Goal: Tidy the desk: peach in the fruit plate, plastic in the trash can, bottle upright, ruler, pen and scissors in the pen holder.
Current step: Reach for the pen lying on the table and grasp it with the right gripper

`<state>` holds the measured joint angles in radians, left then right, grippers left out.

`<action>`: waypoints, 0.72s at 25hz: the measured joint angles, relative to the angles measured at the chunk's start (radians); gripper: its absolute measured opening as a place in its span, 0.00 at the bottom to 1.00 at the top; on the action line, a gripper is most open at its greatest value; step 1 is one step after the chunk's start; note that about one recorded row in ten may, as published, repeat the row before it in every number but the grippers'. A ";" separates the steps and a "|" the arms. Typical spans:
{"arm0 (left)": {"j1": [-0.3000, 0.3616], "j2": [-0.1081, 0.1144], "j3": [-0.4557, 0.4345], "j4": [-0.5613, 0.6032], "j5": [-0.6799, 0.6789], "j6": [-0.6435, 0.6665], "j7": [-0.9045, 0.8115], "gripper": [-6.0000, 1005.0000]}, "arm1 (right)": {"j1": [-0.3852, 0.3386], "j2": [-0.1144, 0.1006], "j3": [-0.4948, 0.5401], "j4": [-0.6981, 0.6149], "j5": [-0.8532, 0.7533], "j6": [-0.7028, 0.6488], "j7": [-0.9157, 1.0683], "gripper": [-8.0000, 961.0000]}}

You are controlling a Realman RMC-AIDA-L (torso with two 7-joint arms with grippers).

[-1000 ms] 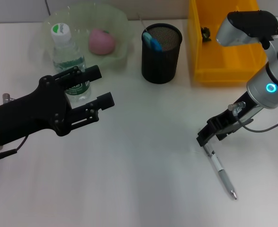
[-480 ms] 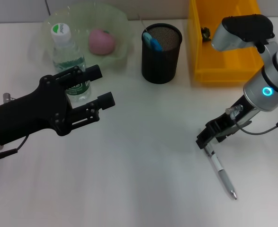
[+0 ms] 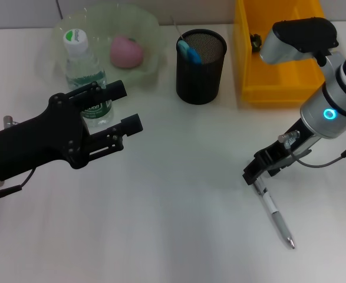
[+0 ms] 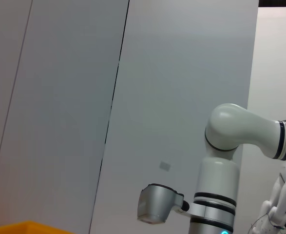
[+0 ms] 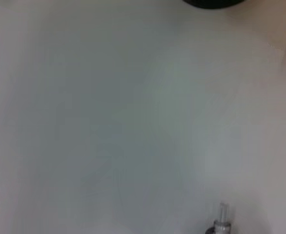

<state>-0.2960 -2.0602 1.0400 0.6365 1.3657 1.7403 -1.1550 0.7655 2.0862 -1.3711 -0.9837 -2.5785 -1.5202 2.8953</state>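
The right gripper (image 3: 256, 174) is hanging low over the white desk (image 3: 178, 224), its tip meeting the upper end of the pen (image 3: 273, 211); its fingers are partly open, not closed on the pen; the pen is lying flat, running away from the gripper toward the robot. Beyond that gripper the yellow bin (image 3: 279, 53) is sitting, and further toward the left arm the black mesh pen holder (image 3: 201, 59) is standing with a blue item in it.

The left gripper (image 3: 117, 115) is hovering with its fingers spread wide, holding nothing; just behind its upper finger the bottle (image 3: 85, 73) is standing upright, its green-and-white label carrying print too small to read; past the bottle the peach (image 3: 127, 51) is resting in the pale green fruit plate (image 3: 146, 35).

The right wrist view is showing bare desk and only the pen's end (image 5: 222, 219); the left wrist view is facing away from the desk, showing wall panels and the right arm (image 4: 220, 170).
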 joint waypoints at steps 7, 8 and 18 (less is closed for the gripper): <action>0.000 0.000 0.000 0.000 0.001 -0.001 0.000 0.70 | 0.017 0.000 -0.005 0.002 -0.002 -0.001 0.004 0.61; 0.000 0.000 0.000 0.000 0.001 -0.001 0.000 0.70 | 0.017 0.000 -0.005 0.002 -0.002 -0.001 0.004 0.61; 0.001 0.000 0.000 0.000 0.001 -0.001 0.000 0.70 | 0.020 0.000 -0.014 0.002 -0.005 -0.009 0.015 0.61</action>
<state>-0.2945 -2.0601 1.0400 0.6365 1.3668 1.7394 -1.1550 0.7859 2.0862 -1.3851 -0.9816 -2.5836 -1.5290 2.9099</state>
